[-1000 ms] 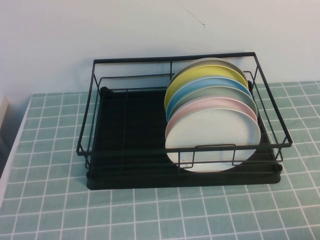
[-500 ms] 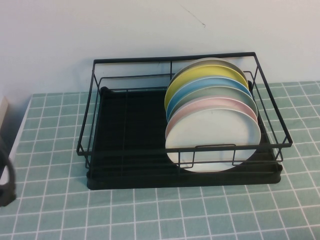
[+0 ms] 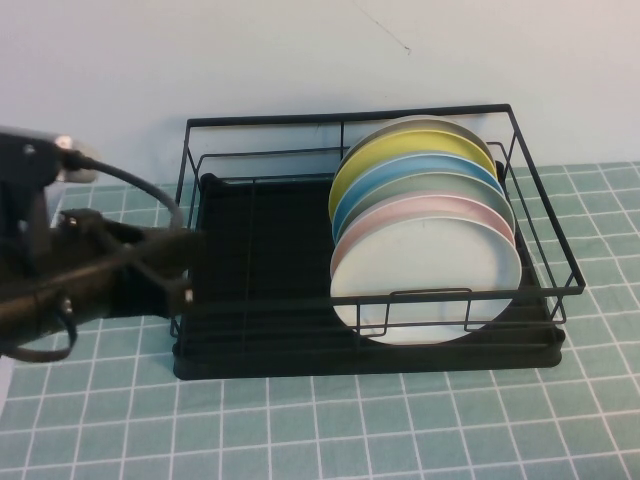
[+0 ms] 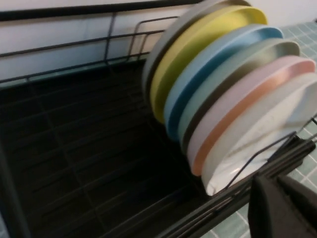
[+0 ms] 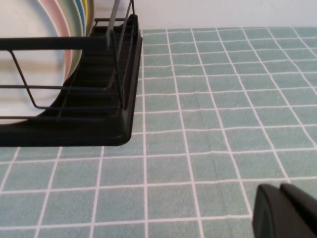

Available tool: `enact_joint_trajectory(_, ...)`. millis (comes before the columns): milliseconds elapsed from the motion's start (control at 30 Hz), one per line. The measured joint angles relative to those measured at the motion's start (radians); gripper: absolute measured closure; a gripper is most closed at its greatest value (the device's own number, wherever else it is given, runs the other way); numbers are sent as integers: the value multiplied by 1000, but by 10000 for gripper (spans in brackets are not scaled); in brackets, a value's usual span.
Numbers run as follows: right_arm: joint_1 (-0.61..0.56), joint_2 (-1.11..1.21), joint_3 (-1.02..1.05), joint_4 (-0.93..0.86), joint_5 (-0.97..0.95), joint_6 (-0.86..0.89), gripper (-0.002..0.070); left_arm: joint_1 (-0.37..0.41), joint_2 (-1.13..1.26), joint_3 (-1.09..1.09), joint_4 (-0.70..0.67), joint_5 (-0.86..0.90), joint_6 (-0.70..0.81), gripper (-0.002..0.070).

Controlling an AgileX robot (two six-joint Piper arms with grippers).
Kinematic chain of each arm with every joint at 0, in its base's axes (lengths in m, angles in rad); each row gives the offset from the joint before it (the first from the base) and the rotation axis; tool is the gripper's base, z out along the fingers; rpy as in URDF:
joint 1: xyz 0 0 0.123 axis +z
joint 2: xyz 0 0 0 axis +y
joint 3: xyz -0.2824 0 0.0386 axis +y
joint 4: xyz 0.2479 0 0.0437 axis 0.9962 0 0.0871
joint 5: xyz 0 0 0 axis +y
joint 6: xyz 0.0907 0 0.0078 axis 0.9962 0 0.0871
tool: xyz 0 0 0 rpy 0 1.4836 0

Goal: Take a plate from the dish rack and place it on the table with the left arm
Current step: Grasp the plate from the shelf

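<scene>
From the raised camera, the bulky black left arm (image 3: 95,275) with its looping cable reaches in from the left edge, held high and roughly level, its front end at the left wall of the large black wire-frame dish rack (image 3: 250,122); the left gripper cannot be made out against the rack's dark base here. The rack stands on the pale green tiled bench (image 3: 420,430) and holds a row of upright plates leaning back in its right half: the plain white glossy plate (image 3: 430,285) at the front, then a pale pink plate (image 3: 400,212), a grey-green one (image 3: 395,192), a blue one (image 3: 380,178), a yellow one (image 3: 365,160) and a pale plate at the back. The rack's left half holds no dishes. In the left wrist view, the left gripper (image 4: 282,206) shows as dark angular fingers near the rack's front rail, just beside the white plate's rim; its jaws are shut. In the right wrist view, the right gripper (image 5: 283,212) hangs over bare tiles beyond the rack's corner, well apart from the plates, jaws drawn together.
</scene>
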Motion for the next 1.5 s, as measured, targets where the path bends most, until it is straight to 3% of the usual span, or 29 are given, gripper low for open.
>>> enact_joint_trajectory(100,0,0,0,0,0,0,678,-57,64,-2,-107,16,227,678)
enact_joint_trajectory(233,0,0,0,0,0,0,678,-162,132,-27,-138,-32,361,659)
enact_joint_trajectory(500,0,0,0,0,0,0,678,-305,233,-166,-136,-162,432,403)
enact_joint_trajectory(567,0,0,0,0,0,0,678,-323,258,-195,-136,-169,436,368)
enact_joint_trajectory(1500,0,0,0,0,0,0,678,-342,640,-420,-121,-137,438,350)
